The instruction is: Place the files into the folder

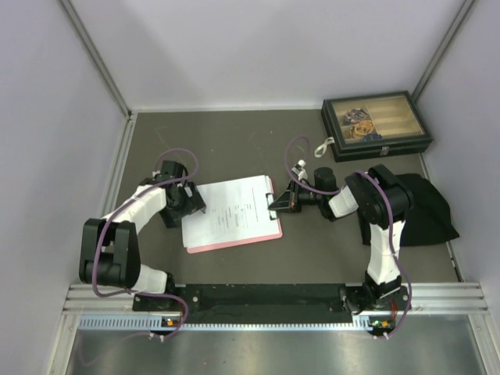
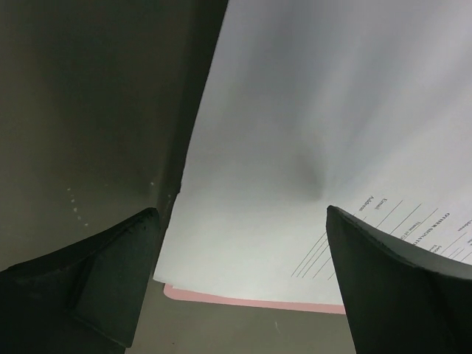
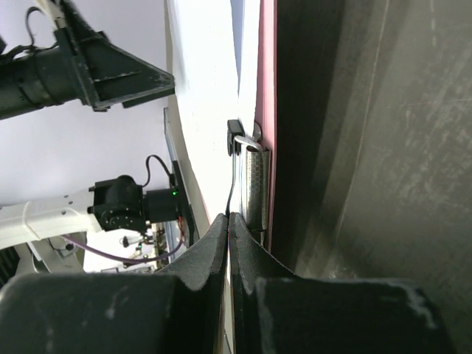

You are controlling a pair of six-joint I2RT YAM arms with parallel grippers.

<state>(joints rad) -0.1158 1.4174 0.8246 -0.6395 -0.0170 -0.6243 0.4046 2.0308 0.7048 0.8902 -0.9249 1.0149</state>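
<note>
Files (image 1: 233, 209): white matt paper. Folder (image 2: 251, 301): pink, smooth board. Clip (image 3: 254, 184): shiny textured metal. Worktop (image 1: 234, 148): dark matt, scuffed. Cloth (image 1: 426, 207): black, soft folds. Box (image 1: 375, 125): glossy glass lid. Jaws: matt black plastic.

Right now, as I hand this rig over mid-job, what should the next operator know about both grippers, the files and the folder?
Left gripper: open, low over the left edge of the files, holding nothing.
Right gripper: shut on the thin lever of the clip, at the right short edge of the folder.
Done: the files lie flat on the folder.
Cannot tell: whether their edge sits under the clip.
Left: check that the edge is under the clip, let the lever go, then back both arms off.
</note>
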